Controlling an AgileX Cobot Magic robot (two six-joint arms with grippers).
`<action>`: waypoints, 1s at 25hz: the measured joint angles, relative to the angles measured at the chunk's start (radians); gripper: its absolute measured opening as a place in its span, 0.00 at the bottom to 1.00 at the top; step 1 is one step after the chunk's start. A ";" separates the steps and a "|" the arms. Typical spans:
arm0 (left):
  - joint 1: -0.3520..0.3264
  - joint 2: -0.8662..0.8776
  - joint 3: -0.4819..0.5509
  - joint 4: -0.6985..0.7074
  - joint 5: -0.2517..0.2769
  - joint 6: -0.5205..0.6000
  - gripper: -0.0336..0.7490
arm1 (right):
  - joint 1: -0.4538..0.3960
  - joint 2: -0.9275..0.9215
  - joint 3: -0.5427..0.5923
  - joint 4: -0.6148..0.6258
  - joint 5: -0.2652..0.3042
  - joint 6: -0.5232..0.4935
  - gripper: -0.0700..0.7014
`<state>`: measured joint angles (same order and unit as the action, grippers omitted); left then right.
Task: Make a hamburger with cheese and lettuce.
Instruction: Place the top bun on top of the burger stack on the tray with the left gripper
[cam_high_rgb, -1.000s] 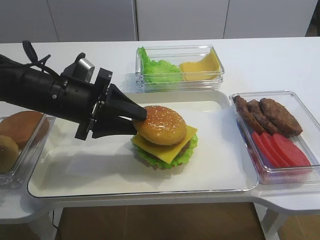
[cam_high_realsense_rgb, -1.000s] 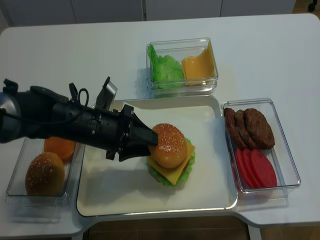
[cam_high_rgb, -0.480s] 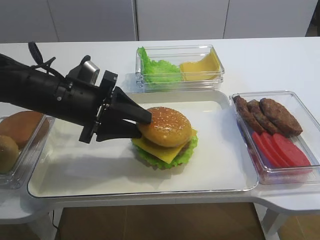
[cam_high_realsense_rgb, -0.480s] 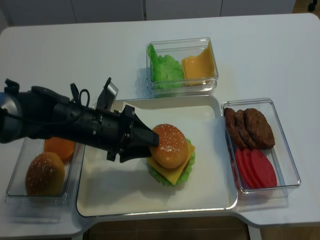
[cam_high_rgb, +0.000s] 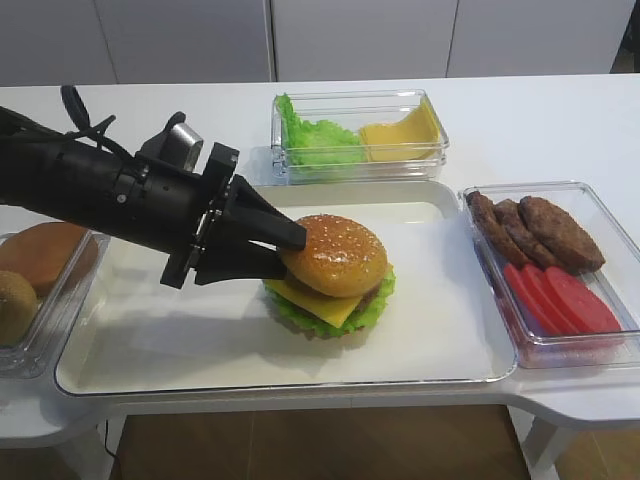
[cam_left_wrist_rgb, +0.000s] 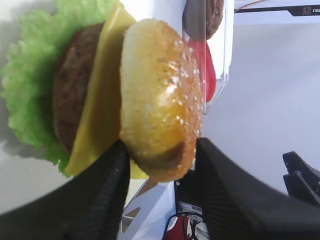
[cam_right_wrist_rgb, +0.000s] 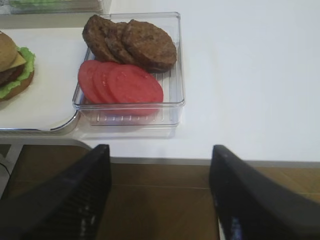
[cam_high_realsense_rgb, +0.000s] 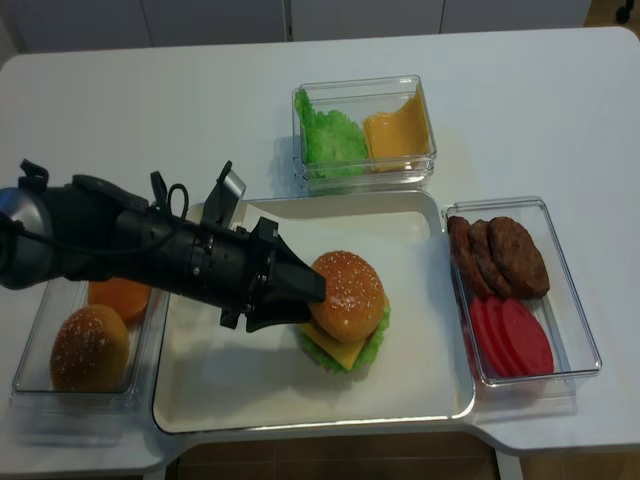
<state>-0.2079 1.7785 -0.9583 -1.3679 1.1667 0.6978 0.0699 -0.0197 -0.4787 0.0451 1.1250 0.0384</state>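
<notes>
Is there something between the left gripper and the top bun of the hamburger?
Nothing visible. The left gripper already has its fingers on both sides of the top bun, which sits on the cheese of the hamburger on the tray.

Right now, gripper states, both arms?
Left gripper: closed on the sesame top bun of the hamburger.
Right gripper: open, empty.

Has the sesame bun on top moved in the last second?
Yes. The sesame bun, gripped by the left gripper, slid right toward the patty box.
</notes>
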 joint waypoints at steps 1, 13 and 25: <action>0.000 0.000 0.000 0.000 0.000 0.000 0.46 | 0.000 0.000 0.000 0.000 0.000 0.000 0.70; 0.039 0.000 0.000 0.000 0.002 -0.004 0.58 | 0.000 0.000 0.000 0.000 0.000 0.000 0.70; 0.077 0.000 0.000 0.000 0.002 -0.001 0.69 | 0.000 0.000 0.000 0.000 0.000 0.002 0.70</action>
<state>-0.1309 1.7785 -0.9583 -1.3679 1.1685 0.6969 0.0699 -0.0197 -0.4787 0.0451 1.1250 0.0402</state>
